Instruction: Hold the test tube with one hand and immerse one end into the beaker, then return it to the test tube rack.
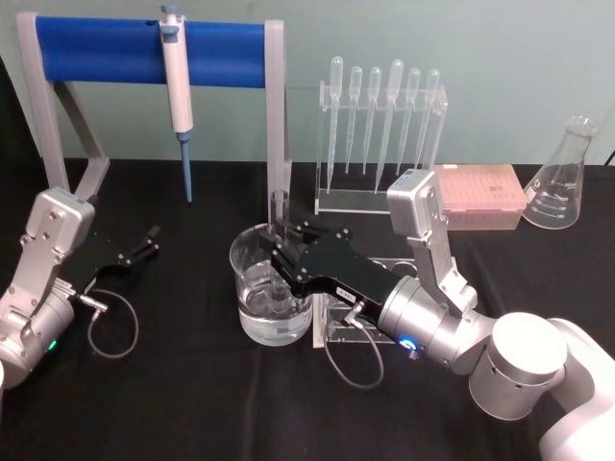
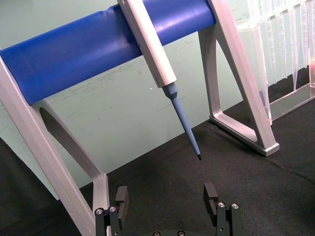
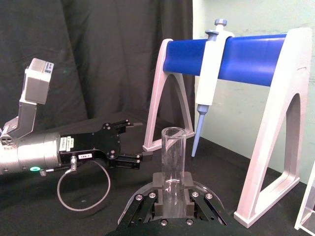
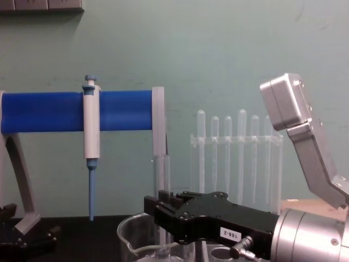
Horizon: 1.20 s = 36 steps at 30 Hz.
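Right gripper: shut tight on the test tube, one finger on each side of the glass; it reaches in from the robot's right, just above the beaker.
Test tube: upright with its open rim on top, gripped partway down; its lower end is down inside the beaker, at or just under the water surface, though I cannot tell how deep.
Beaker: stands on the black table at the middle, with water filling its lower part.
Test tube rack: clear, just beside the beaker on the robot's right, partly hidden under the right gripper.
Left gripper: low over the table on the robot's left, well apart from the beaker, fingers spread wide and holding nothing.
Pipette stand: blue bar on grey legs at the back left, with a micropipette hanging from it, tip down.
Back right: plastic pipettes in a clear holder, a pink tip box and a conical flask.
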Motion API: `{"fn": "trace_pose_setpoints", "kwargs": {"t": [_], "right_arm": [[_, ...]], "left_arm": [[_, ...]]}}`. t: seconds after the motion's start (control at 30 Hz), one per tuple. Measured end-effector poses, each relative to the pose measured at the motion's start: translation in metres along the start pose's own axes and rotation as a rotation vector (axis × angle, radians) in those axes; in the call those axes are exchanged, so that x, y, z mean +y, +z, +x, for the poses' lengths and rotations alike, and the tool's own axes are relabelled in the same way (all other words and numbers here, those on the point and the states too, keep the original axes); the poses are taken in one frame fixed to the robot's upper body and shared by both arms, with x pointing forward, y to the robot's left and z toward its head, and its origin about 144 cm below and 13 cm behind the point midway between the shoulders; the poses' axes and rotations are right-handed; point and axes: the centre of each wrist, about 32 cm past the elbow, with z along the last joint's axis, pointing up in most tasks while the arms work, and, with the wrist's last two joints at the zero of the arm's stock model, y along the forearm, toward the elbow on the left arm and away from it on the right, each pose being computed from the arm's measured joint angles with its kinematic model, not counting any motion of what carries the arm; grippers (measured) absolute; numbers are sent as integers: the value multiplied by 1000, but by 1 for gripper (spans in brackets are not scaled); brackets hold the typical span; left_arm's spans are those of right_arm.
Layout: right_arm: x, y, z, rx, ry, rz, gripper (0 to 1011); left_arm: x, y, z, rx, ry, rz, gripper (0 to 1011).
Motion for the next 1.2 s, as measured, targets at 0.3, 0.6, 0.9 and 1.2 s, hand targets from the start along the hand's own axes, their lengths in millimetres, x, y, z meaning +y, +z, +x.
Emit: {"fn": "trace_pose_setpoints", "kwargs": {"t": [0.3, 0.6, 0.9, 1.2], "right_arm": [[0, 0, 0, 0, 0, 0, 224], [0, 0, 0, 0, 0, 0, 225], [0, 0, 0, 0, 0, 0, 224], [0, 0, 0, 0, 0, 0, 225]], "left_arm": [[0, 0, 0, 0, 0, 0, 1000], [0, 0, 0, 0, 0, 0, 1000], [0, 0, 0, 0, 0, 0, 1000], [0, 0, 0, 0, 0, 0, 1000]]}}
